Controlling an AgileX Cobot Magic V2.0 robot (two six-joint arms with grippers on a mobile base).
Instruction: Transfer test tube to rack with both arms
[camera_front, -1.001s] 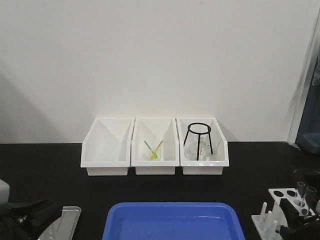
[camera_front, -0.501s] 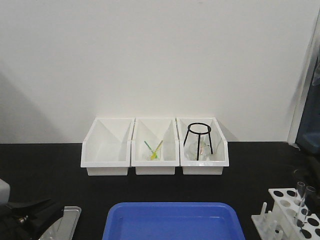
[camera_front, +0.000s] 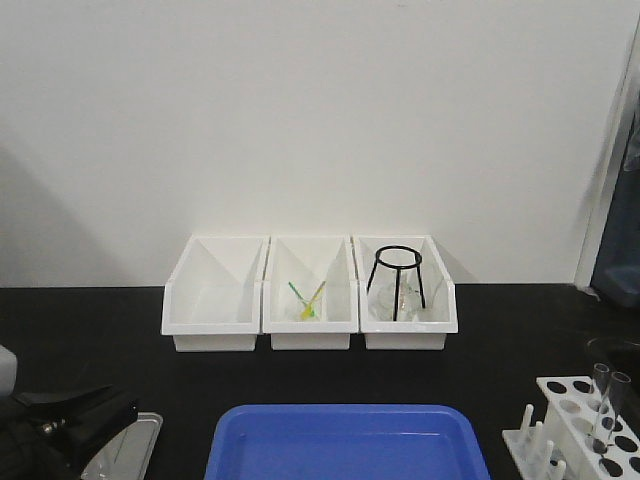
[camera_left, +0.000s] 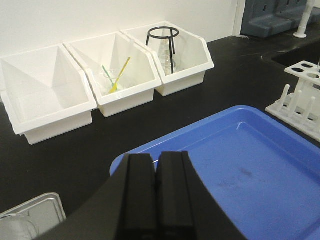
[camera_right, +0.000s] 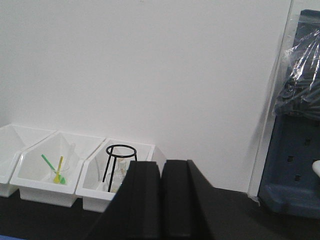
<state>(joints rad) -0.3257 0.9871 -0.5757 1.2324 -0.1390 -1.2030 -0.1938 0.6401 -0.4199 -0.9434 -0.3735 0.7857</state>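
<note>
The white rack (camera_front: 585, 425) stands at the table's front right. Two clear test tubes (camera_front: 603, 392) stand upright in its holes. The rack also shows at the right edge of the left wrist view (camera_left: 300, 97), with its pegs towards the blue tray. My left gripper (camera_left: 157, 159) is shut and empty, to the left of the blue tray (camera_left: 240, 165). The left arm (camera_front: 70, 420) lies low at the front left. My right gripper (camera_right: 161, 167) is shut and empty, raised and facing the bins and the wall; it is out of the front view.
Three white bins (camera_front: 310, 325) stand in a row at the wall; the middle one holds green and yellow sticks (camera_front: 308, 298), the right one a black wire stand (camera_front: 397, 282) over glassware. A metal tray (camera_front: 125, 450) lies beside the left arm. A dark blue case (camera_right: 292, 165) stands far right.
The right gripper, down at the rack a second ago, has withdrawn out of the front view, leaving two tubes standing in the rack. The left arm has shifted slightly right.
</note>
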